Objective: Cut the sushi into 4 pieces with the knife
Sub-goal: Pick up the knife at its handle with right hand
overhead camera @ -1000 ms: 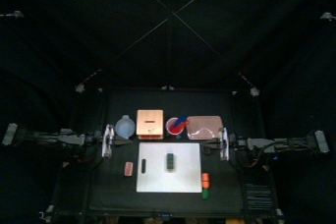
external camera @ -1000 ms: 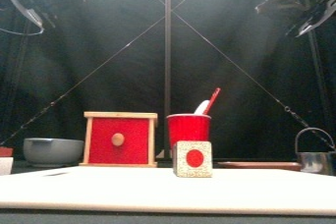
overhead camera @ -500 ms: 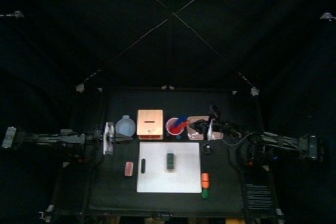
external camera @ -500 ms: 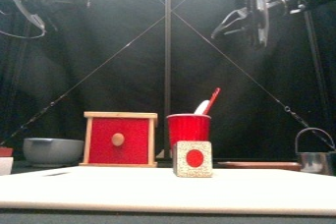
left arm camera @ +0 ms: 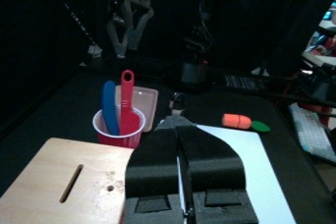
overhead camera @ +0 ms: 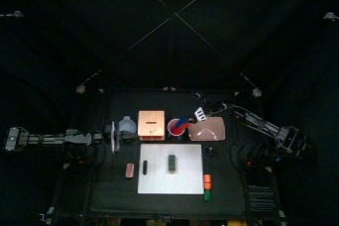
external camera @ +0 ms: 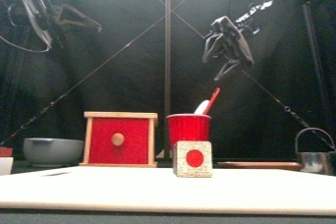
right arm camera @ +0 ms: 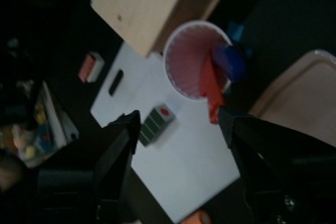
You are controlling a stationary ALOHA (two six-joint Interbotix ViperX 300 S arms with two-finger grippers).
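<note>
Right tool [right arm camera: 184, 154] is spread wide, hovering above the red cup [right arm camera: 195, 49] and its knives [right arm camera: 221, 71]. Left tool [left arm camera: 184, 164] is pressed together, empty. The sushi roll [overhead camera: 172, 160] lies on the white board [overhead camera: 188, 170], mid-counter. From the front I get only its end face. From the top I can make out the knives.
</note>
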